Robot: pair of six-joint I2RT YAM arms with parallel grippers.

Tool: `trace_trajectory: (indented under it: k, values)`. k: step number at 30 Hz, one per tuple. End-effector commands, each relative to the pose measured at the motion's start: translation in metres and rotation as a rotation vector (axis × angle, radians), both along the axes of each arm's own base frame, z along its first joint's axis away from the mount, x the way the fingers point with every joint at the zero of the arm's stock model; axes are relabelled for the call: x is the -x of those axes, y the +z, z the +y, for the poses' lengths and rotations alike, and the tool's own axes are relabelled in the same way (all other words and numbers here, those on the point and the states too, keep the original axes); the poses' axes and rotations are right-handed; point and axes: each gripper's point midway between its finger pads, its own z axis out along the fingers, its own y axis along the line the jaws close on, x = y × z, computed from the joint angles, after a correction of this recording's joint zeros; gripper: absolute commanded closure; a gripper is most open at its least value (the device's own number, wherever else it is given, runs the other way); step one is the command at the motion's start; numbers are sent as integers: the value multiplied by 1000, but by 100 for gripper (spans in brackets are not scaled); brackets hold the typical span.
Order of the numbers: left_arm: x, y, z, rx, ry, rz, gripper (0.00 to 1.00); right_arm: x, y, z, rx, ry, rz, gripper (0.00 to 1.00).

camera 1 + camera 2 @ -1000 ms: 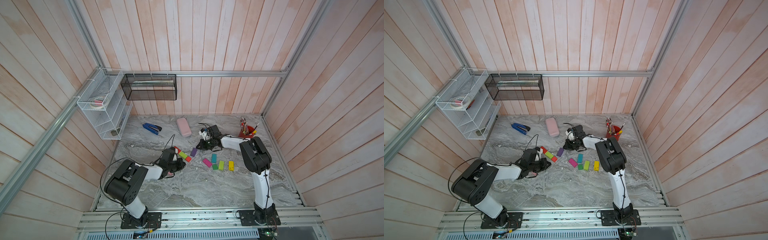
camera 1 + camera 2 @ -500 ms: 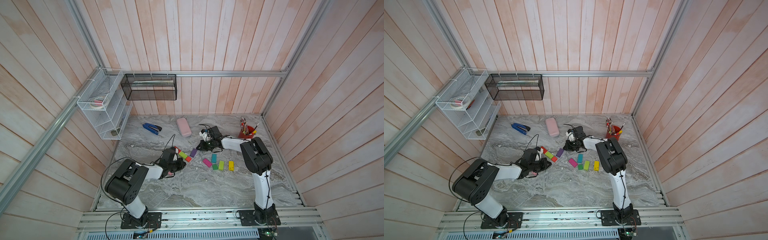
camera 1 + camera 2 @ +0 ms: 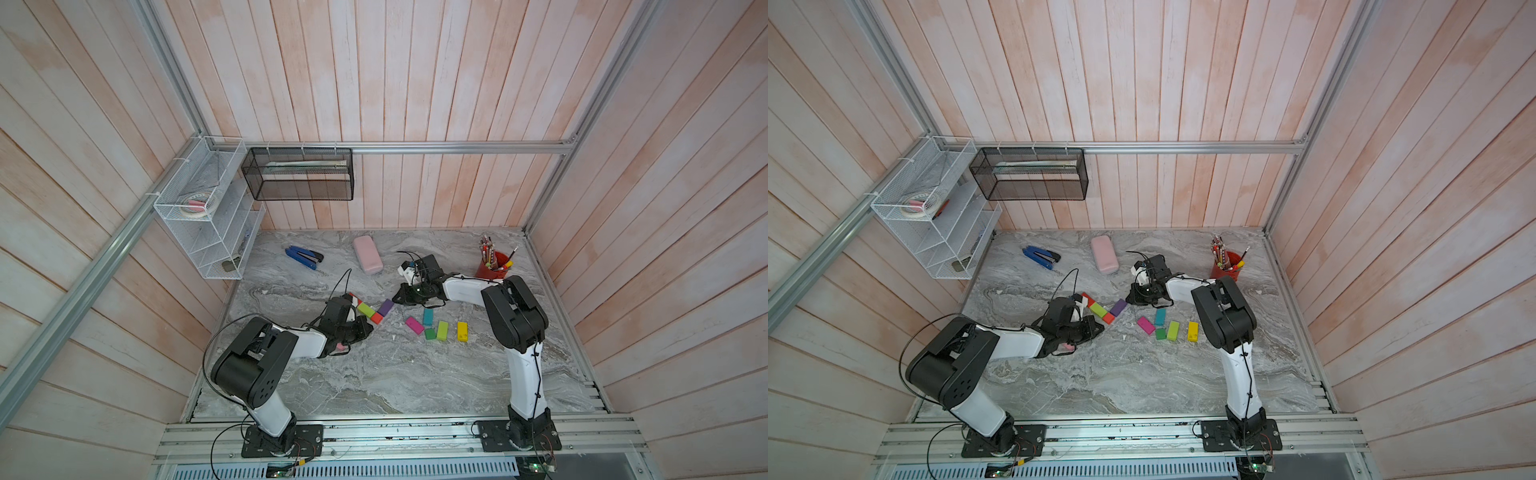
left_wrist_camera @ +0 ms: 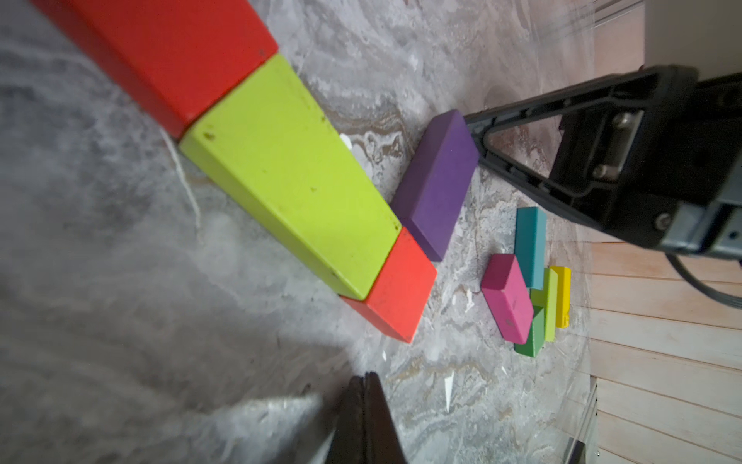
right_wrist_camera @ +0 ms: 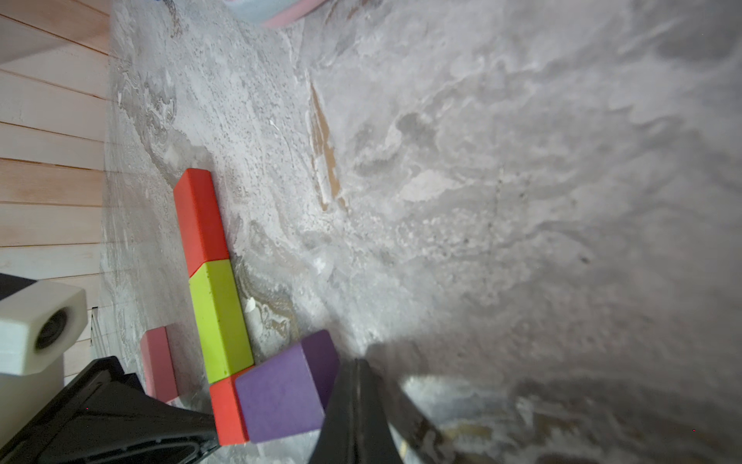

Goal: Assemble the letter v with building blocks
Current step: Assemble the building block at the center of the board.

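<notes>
A red brick (image 3: 354,298), a lime brick (image 3: 365,309) and a red cube (image 3: 376,318) lie end to end in a slanted row. A purple brick (image 3: 385,307) angles off the cube (image 4: 397,289). My right gripper (image 5: 357,363) is shut and empty, its tip against the purple brick's (image 5: 281,391) far end. My left gripper (image 4: 365,377) is shut and empty, on the table just short of the cube. A pink brick (image 5: 158,363) lies beside the left arm. Magenta (image 3: 414,325), teal (image 3: 428,317), green (image 3: 430,333), lime (image 3: 442,331) and yellow (image 3: 462,331) blocks lie loose to the right.
At the back lie a blue stapler (image 3: 303,257) and a pale pink case (image 3: 368,259). A red pencil cup (image 3: 492,266) stands back right. A white wire shelf (image 3: 208,216) and a black mesh basket (image 3: 299,174) hang on the walls.
</notes>
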Motion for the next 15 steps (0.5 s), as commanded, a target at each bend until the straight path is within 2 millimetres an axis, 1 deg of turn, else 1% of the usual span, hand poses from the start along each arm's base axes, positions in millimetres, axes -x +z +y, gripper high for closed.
trace_trajectory:
  k: [1, 11, 15]
  values:
    - [5, -12, 0, -28, -17, 28, 100, 29, -40, -23, 132, -31, 127, 96]
    - [4, -12, -1, -28, -19, 27, 100, 30, -41, -21, 124, -29, 130, 96]
    - [4, -13, 0, -33, -18, 30, 100, 25, -42, -20, 128, -24, 121, 95]
